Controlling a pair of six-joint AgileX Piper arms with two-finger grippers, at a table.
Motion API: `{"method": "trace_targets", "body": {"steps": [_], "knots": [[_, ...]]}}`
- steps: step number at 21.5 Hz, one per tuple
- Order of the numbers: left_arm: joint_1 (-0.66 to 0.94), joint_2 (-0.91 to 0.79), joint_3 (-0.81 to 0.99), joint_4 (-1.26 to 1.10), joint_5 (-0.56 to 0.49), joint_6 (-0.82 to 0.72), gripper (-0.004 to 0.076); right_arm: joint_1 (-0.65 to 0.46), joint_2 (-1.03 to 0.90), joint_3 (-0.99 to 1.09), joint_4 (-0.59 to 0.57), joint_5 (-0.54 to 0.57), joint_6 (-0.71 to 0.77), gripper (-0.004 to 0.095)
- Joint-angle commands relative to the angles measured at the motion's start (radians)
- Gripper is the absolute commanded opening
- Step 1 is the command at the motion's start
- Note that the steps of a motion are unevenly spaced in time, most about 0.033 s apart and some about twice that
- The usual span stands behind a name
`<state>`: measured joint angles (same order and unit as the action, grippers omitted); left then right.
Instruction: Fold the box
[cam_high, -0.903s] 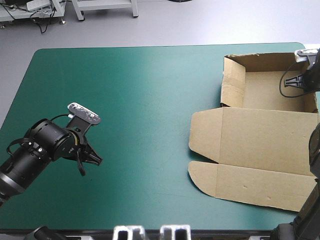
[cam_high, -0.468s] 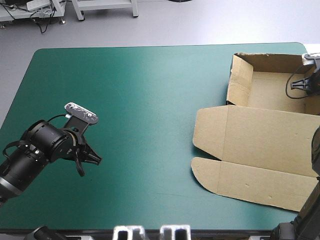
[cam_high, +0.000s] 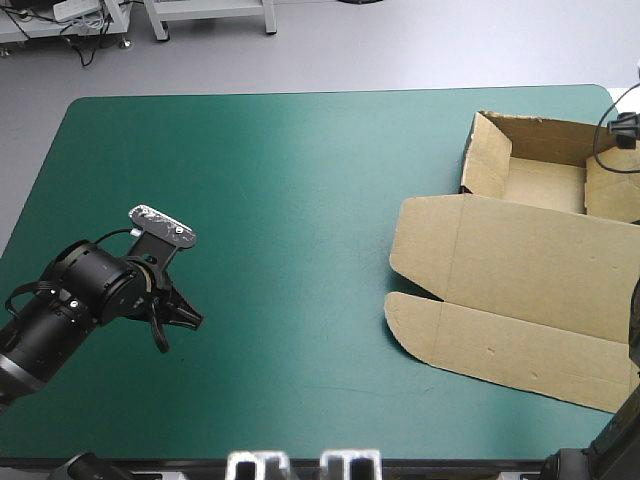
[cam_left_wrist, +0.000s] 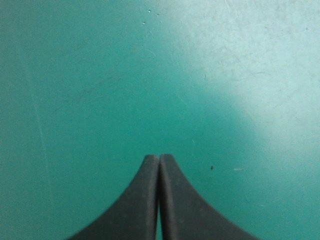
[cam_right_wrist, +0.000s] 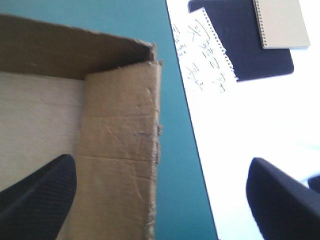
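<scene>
Brown board makes up the one box (cam_high: 520, 255), which lies at the table's right side on the teal-green cover (cam_high: 300, 200). Its tray sits at the far right corner with three walls (cam_high: 486, 158) seen standing: one on the left, one along the far side and one on the right. The lid lies flat, reaching toward the near edge in two panels. Each panel ends on its left in one rounded flap (cam_high: 412, 232), so there are two flaps in all.

Two arms are at the table. The left gripper (cam_left_wrist: 159, 157) hangs over bare cover at the near left, well apart from the box. Its two black fingers are pressed together into one pointed arch, with nothing between them.

The right gripper (cam_right_wrist: 161, 159) is at the tray's far right corner, its two fingers (cam_right_wrist: 40, 195) spread wide and grasping nothing. The right wall stands between them, meeting the far wall at the corner ahead. One finger is on the tray's inner side, and the other is out past the table's right edge. I cannot tell whether either touches the board.

Beyond a narrow strip of cover, off that edge, is a white surface (cam_right_wrist: 260, 115). On it lie three things: one written spiral pad (cam_right_wrist: 206, 50), one dark mat (cam_right_wrist: 245, 40) and one pale spiral notebook (cam_right_wrist: 282, 22) resting on the mat.
</scene>
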<state>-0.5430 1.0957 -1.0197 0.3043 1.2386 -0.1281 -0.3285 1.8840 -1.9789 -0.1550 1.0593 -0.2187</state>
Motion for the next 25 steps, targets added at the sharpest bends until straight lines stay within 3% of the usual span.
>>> {"method": "trace_targets", "body": {"steps": [1, 3, 5, 8, 11, 16, 21, 25], "knots": [[-0.008, -0.019, -0.025, 0.024, -0.010, -0.009, -0.0008, -0.007, -0.102, -0.113, 0.141, 0.032, -0.082, 0.0798], [-0.008, -0.019, -0.025, 0.024, -0.019, -0.009, -0.0008, -0.007, -0.130, -0.160, 0.275, 0.087, -0.181, 0.0731], [-0.008, -0.019, -0.025, 0.024, -0.030, -0.009, -0.0008, -0.007, -0.173, -0.208, 0.466, 0.145, -0.263, 0.0590], [-0.008, -0.019, -0.025, 0.022, -0.034, -0.009, -0.0008, -0.005, -0.259, -0.223, 0.724, 0.195, -0.374, 0.0251], [-0.008, -0.019, -0.025, 0.018, -0.046, -0.009, -0.0008, 0.012, -0.324, -0.221, 0.795, 0.195, -0.366, -0.0003], [-0.008, -0.019, -0.025, -0.035, -0.095, -0.009, -0.0008, 0.164, -0.482, -0.037, 0.680, 0.195, -0.351, -0.0017], [-0.008, -0.019, -0.025, -0.067, -0.102, 0.008, -0.0008, 0.339, -0.651, 0.415, 0.576, 0.195, -0.341, -0.0017], [-0.008, -0.017, -0.025, -0.080, -0.097, 0.019, -0.0008, 0.355, -0.698, 0.662, 0.571, 0.195, -0.344, -0.0017]]}}
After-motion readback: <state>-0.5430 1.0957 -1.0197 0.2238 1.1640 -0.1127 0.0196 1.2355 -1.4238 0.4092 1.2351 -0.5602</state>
